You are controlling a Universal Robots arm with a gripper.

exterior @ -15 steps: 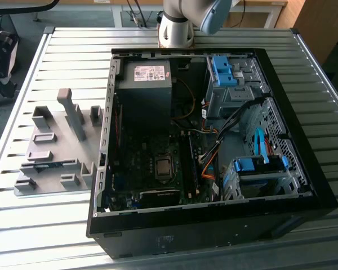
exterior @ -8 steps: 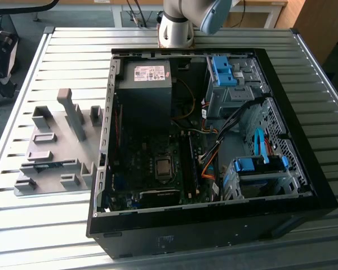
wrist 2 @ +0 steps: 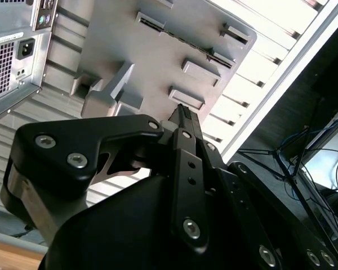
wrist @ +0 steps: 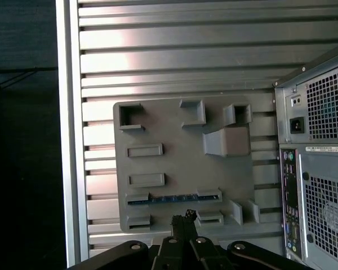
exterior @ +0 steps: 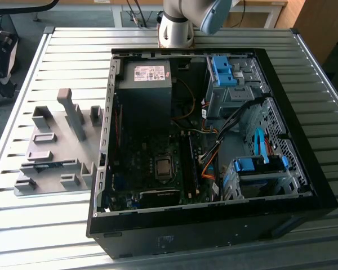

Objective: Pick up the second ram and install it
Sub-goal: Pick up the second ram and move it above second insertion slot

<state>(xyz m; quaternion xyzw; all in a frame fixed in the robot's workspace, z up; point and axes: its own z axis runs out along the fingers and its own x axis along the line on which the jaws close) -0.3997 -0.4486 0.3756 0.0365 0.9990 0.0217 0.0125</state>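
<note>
The ram (wrist: 172, 198) stood on its long edge in the grey fixture (wrist: 180, 140). It showed as a thin blue strip with small dark chips, held at each end by a raised holder. The pincer (wrist: 184, 216) hung over the fixture well clear of the ram and touched nothing. In the first wrist view its tips lined up close to the middle of the strip. Its fingers were pressed together with no gap between them, and they held nothing. In the second wrist view the pincer (wrist 2: 182, 111) pointed at the same fixture (wrist 2: 129, 50) from a slant, with blocks and slots spread across the plate beyond the tips. The fixture (exterior: 53, 124) lay flat on a slatted metal table (exterior: 62, 56), just beside an open black case (exterior: 214, 228) and on the exterior view's left of it. The case lay on its side with the board and cables exposed, and both wrist views caught its vented rear panel. The arm (exterior: 177, 25) rose from the table's far edge behind the case.
</note>
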